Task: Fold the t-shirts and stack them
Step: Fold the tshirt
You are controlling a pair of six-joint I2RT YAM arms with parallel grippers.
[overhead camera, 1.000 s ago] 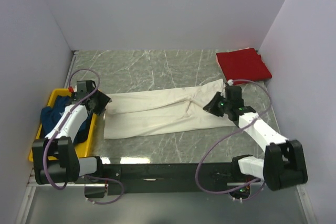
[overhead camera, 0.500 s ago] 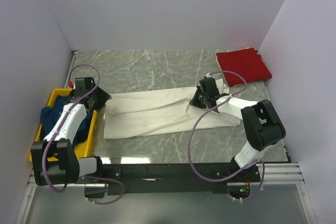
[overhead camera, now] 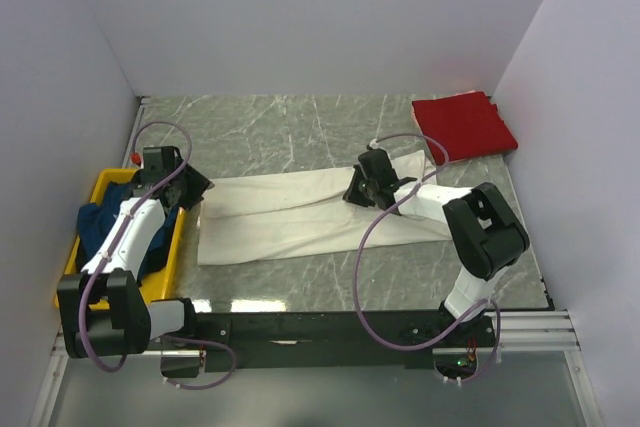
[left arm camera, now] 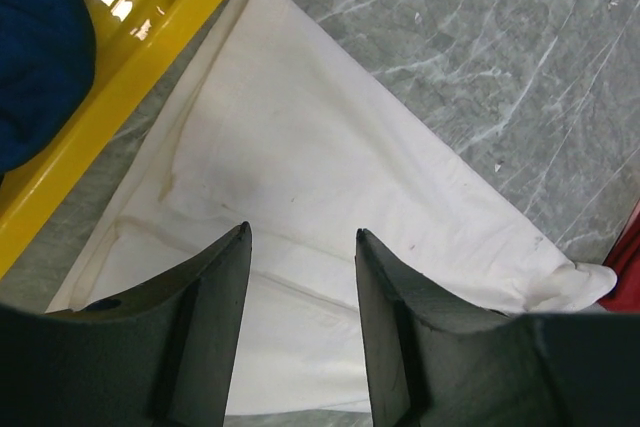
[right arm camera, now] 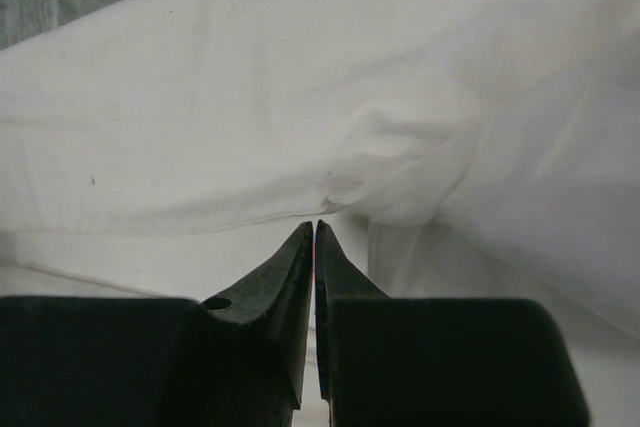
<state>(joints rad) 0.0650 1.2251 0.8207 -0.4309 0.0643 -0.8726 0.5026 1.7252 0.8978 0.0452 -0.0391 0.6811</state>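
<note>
A pair of cream-white trousers lies spread lengthwise across the middle of the table. My right gripper point(overhead camera: 358, 190) sits low over its right half, jaws pressed together on a pinch of the cream cloth point(right arm camera: 250, 97), which puckers just past the tips point(right arm camera: 315, 225). My left gripper point(overhead camera: 195, 190) hovers open over the trousers' left end point(left arm camera: 330, 147), nothing between its fingers point(left arm camera: 300, 232). A folded red t-shirt point(overhead camera: 463, 124) rests at the far right corner. A dark blue t-shirt point(overhead camera: 100, 222) is bunched in the yellow tray point(overhead camera: 103, 180).
The yellow tray's rim point(left arm camera: 150, 57) runs close along the white trousers' left edge, with blue cloth point(left arm camera: 40, 47) inside. Walls enclose the marble table on the left, back and right. Cables loop over both arms.
My right gripper has travelled left from the trousers' right end to their middle and closed on the way. The left gripper stayed by the tray, its jaws narrowing slightly.
</note>
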